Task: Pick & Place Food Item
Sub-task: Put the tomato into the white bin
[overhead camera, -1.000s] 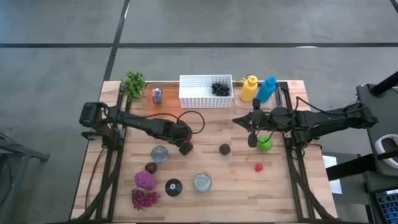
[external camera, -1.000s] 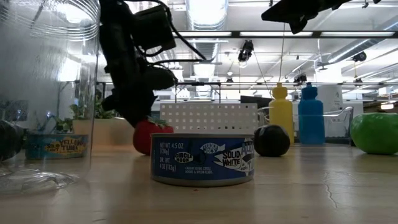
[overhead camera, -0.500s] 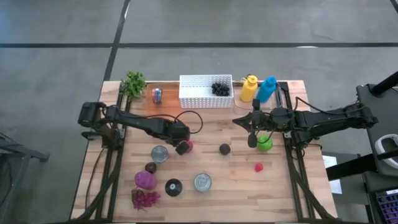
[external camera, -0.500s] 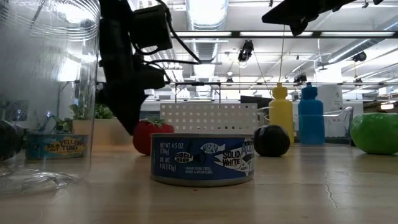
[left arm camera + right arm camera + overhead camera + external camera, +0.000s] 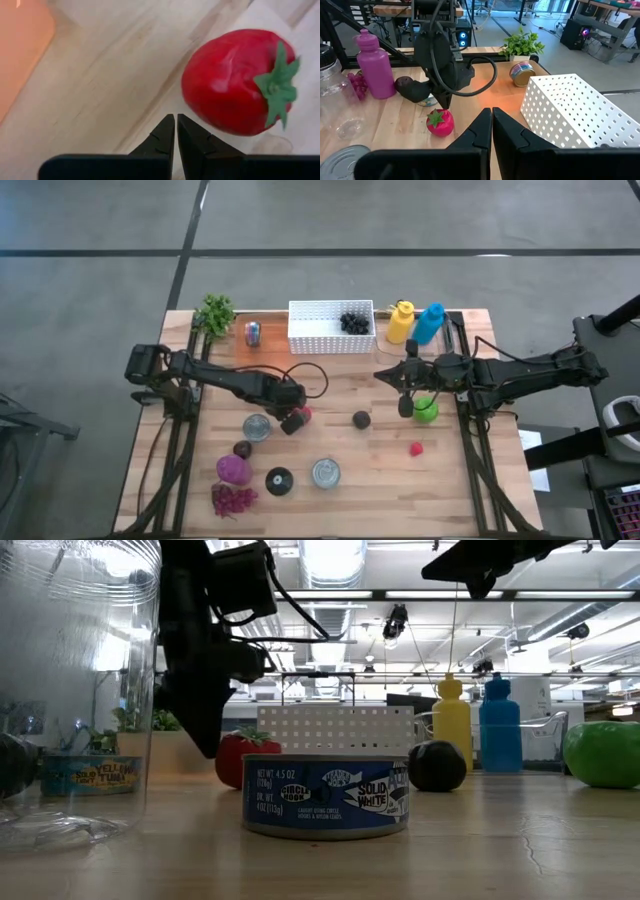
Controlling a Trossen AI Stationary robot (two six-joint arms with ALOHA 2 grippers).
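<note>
Approaching is in hand: the clenched, empty left gripper (image 5: 175, 131) is aimed beside the red plastic tomato (image 5: 236, 82), at its two o'clock; opening is needed next.

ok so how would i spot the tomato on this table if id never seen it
Start at the white perforated basket at the table's far edge and come toward the table's middle, to the tip of the left end effector. The tomato lies right beside it: small, round, glossy red with a green leafy cap, unlike the dark ball nearby.

Past the right gripper (image 5: 491, 131), its fingers pressed together, the left arm (image 5: 437, 55) stands over a red tomato (image 5: 440, 123) beside the white basket (image 5: 570, 112).
</note>
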